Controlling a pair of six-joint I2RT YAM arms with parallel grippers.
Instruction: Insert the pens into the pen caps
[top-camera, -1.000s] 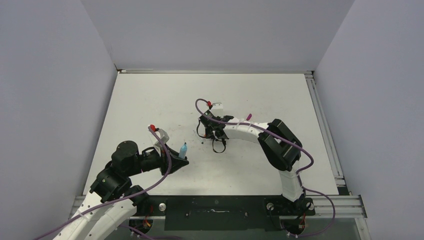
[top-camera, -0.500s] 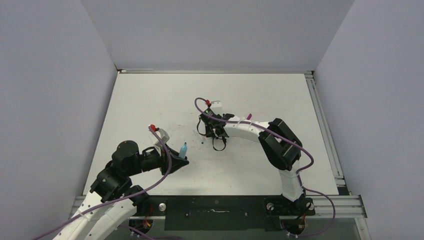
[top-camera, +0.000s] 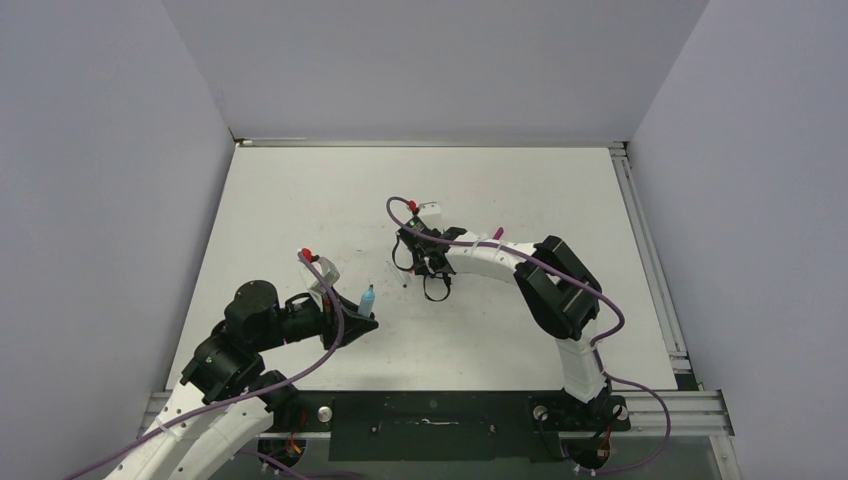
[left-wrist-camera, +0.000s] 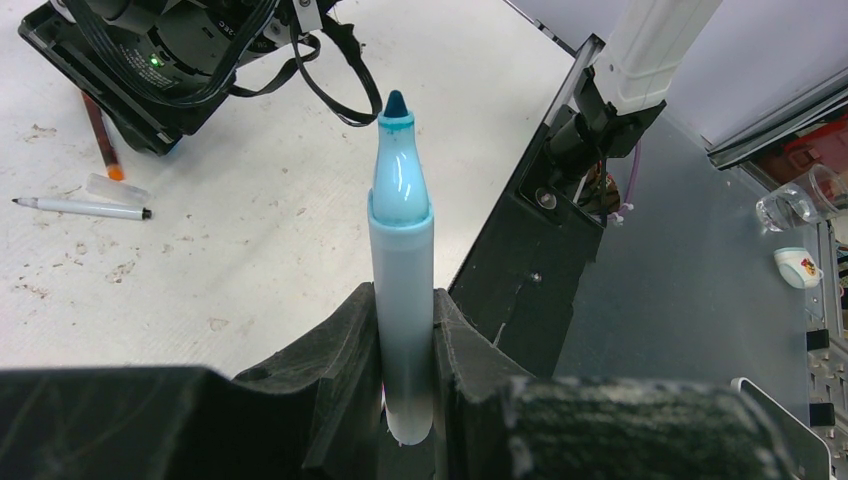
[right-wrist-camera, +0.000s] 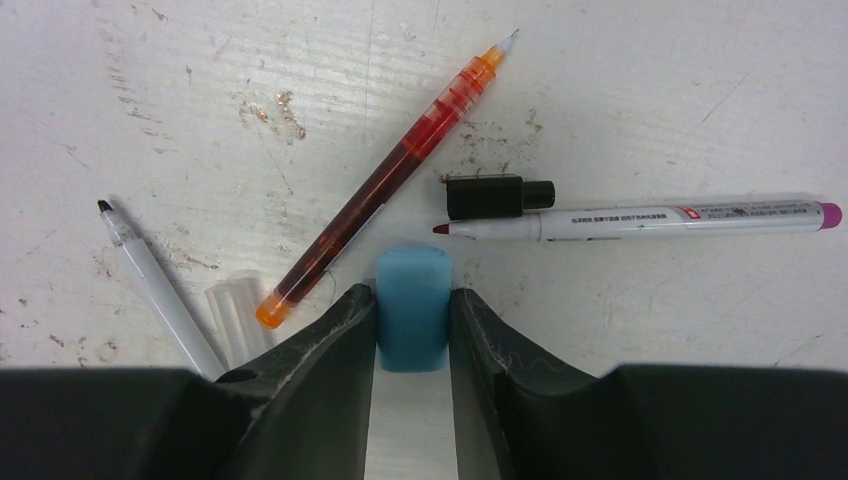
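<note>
The left gripper (left-wrist-camera: 405, 335) has its jaws clamped on a blue pen (left-wrist-camera: 401, 230), which stands upright with its tip bare, off the surface (left-wrist-camera: 250, 230). The right gripper (right-wrist-camera: 412, 296) has its jaws pressed against both sides of a blue cap (right-wrist-camera: 411, 325). That cap lies on the surface, just beside a red pen (right-wrist-camera: 390, 175) and near a black cap (right-wrist-camera: 495, 196) and a white pen (right-wrist-camera: 640, 220).

Four pens (right-wrist-camera: 385, 175) (right-wrist-camera: 640, 218) (right-wrist-camera: 155, 280) (left-wrist-camera: 402, 290) and four pen caps (right-wrist-camera: 412, 310) (right-wrist-camera: 495, 196) (right-wrist-camera: 228, 310)

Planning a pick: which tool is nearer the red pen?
Right. The right tool, around a cap, is beside the red pen; the left tool, holding a marker, far off.
</note>
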